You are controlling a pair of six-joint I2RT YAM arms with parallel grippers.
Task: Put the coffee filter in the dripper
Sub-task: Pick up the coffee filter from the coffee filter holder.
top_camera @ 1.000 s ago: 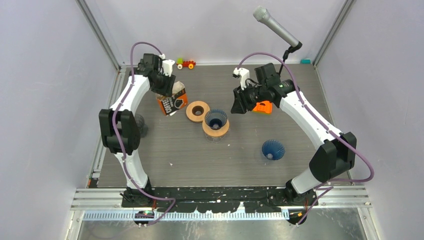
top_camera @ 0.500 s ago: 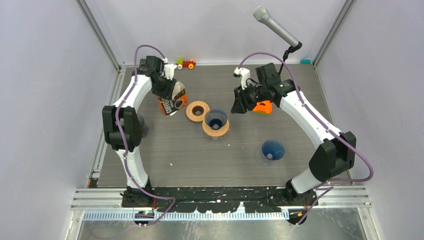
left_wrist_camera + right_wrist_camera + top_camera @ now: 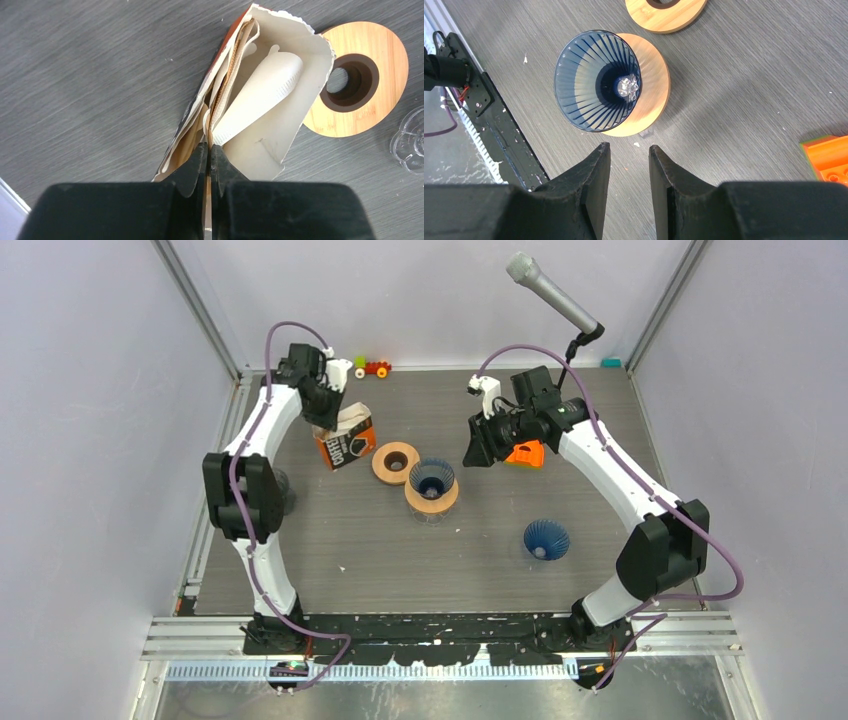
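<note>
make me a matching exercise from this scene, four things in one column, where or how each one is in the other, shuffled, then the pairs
Things
1. left gripper
2. right gripper
3. wooden ring
4. loose dripper

States and places
A. open, over the table, just short of the mounted dripper
B. shut on a coffee filter at the mouth of the filter box
C. standing alone with no stand under it, on the right arm's side
D. lying flat between the filter box and the mounted dripper

Pairs: 1-B, 2-A, 3-D, 4-C
</note>
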